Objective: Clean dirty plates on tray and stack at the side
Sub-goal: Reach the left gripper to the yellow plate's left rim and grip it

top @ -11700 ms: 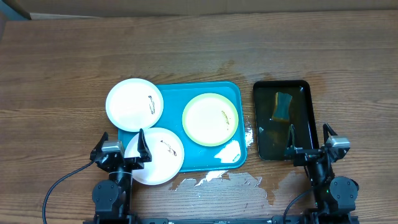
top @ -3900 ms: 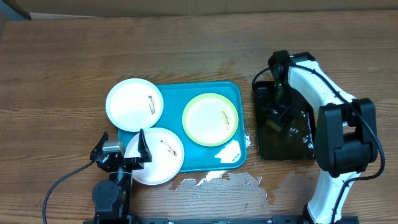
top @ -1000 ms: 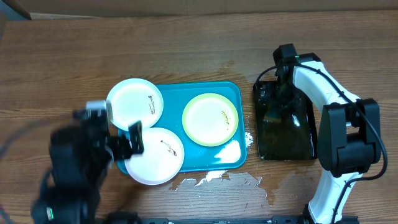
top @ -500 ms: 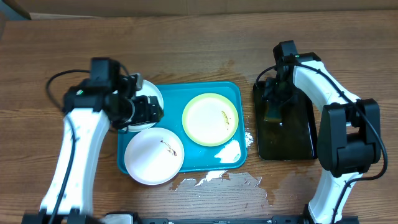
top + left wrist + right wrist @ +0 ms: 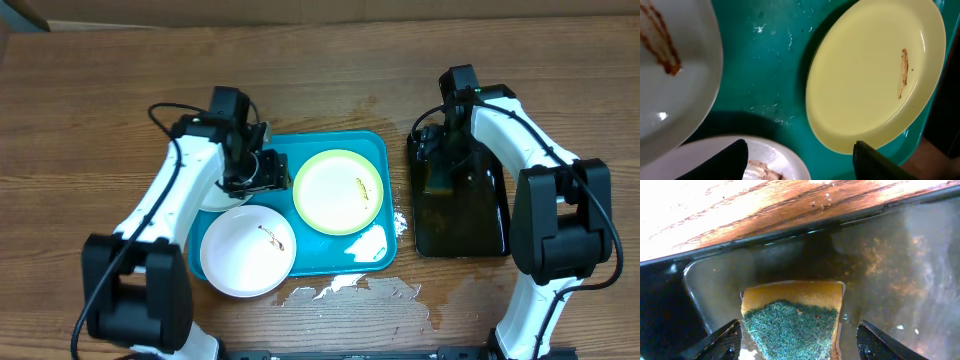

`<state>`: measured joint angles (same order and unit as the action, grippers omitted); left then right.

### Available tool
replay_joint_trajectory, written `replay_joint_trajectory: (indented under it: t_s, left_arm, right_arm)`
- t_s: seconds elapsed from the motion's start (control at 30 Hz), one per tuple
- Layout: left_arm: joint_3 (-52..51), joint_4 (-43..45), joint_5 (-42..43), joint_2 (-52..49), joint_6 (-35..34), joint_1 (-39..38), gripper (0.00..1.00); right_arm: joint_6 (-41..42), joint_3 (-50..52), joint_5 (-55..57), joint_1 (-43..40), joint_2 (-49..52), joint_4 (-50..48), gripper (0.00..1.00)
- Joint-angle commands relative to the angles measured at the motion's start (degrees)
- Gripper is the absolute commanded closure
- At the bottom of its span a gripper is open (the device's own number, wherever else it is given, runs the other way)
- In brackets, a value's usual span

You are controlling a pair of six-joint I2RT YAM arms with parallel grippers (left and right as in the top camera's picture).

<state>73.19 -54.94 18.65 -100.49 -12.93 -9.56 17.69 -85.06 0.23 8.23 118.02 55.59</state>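
Left claw (image 5: pixel 799 161): jaws wide apart, holding nothing and touching nothing. It hangs over the bare floor of the teal tray (image 5: pixel 376 146), in the gap between the three plates.

Right claw (image 5: pixel 800 347): jaws wide apart, one finger either side of the sponge (image 5: pixel 792 320). There is a gap on both sides, so no grip.

Teal tray, on the worktop (image 5: pixel 100 100), carries:
- the yellow-green plate (image 5: pixel 338 191), on the right half and fully inside the rim, with one thin brown streak;
- the near white plate (image 5: pixel 247 255), at the front left corner and overhanging the front rim, with a small dark smear;
- the far white plate (image 5: pixel 670 70), at the back left, with a reddish-brown smear.

None of the plates is stacked.

Black tray (image 5: pixel 470 230): just right of the teal tray and apart from it. It holds shallow water and the sponge at its far end. The sponge is yellow with a green scouring face.

Hard to see:
- From overhead, the far white plate is almost wholly under the left arm, and the sponge is under the right arm.
- Both wrist views cut off the fingers at the bottom edge.
- The near white plate shows only as a sliver in the left wrist view.
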Motion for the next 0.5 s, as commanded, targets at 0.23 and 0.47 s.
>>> replay_joint_trajectory:
  t_s: [0.23,0.47]
  left_arm:
    - [0.68,7.65,-8.72,-5.86,-10.71,-7.58,0.54]
    - [0.68,8.92,-8.83,-7.8,-11.85,-9.16,0.59]
  right_arm:
    - [-0.17,-0.13,0.31,-0.37,-1.97,0.44,0.0]
    - [-0.15,-0.13,0.31,-0.37,-1.97,0.44,0.0]
